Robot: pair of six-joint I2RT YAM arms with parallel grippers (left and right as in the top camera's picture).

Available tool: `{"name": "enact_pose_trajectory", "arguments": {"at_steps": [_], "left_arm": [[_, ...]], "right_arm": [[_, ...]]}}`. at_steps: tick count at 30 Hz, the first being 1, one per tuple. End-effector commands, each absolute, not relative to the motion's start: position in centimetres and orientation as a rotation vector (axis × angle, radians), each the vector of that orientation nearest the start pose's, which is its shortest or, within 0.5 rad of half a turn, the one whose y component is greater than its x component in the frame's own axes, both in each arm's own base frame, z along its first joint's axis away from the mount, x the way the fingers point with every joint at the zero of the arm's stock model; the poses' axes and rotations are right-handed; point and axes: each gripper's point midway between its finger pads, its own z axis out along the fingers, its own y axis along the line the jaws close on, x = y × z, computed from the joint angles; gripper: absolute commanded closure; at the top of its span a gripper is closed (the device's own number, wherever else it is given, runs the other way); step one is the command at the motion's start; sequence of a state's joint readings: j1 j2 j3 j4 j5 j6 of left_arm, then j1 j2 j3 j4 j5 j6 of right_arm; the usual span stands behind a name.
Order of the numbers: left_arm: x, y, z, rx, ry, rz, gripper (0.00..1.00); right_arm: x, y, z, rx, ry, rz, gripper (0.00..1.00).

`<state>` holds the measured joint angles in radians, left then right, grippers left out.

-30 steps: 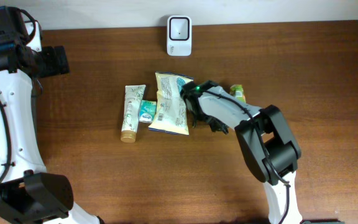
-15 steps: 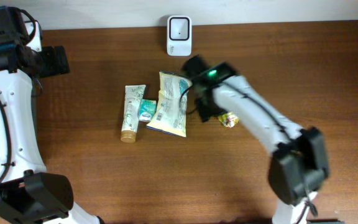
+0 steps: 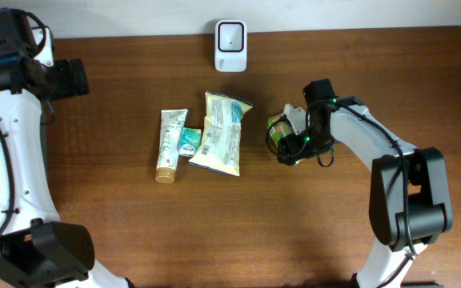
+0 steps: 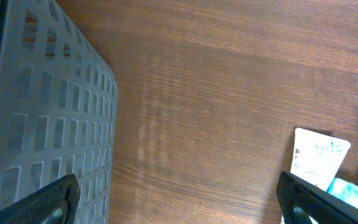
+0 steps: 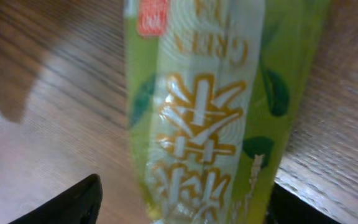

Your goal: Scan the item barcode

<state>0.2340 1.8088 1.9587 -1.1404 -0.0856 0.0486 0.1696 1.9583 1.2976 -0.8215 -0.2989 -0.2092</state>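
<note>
Both sets of fingers are spread wide. The left gripper point(image 4: 179, 205) is kept empty near the far left corner. The right gripper point(image 3: 289, 149) is set astride the green tea foil packet point(image 5: 210, 124), which is lying ungripped right of the middle of the tabletop point(image 3: 214, 232). Pick-up is judged pending: closure on the packet is called for, then presentation to the white barcode scanner point(image 3: 230, 34) at the far edge.
</note>
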Motion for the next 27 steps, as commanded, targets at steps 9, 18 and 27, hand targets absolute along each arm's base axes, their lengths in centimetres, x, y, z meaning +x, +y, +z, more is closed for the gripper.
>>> {"name": "enact_pose_trajectory", "arguments": {"at_steps": [9, 18, 27], "left_arm": [[43.5, 11.9, 25.9, -0.252, 2.563, 0.22, 0.01], [43.5, 11.9, 25.9, -0.252, 2.563, 0.22, 0.01], [43.5, 11.9, 25.9, -0.252, 2.563, 0.22, 0.01]], "right_arm": [[36.9, 11.2, 0.5, -0.411, 2.942, 0.435, 0.96], [36.5, 16.0, 12.6, -0.573, 2.611, 1.026, 0.96], [32.2, 20.8, 27.6, -0.857, 1.75, 1.797, 0.96]]}}
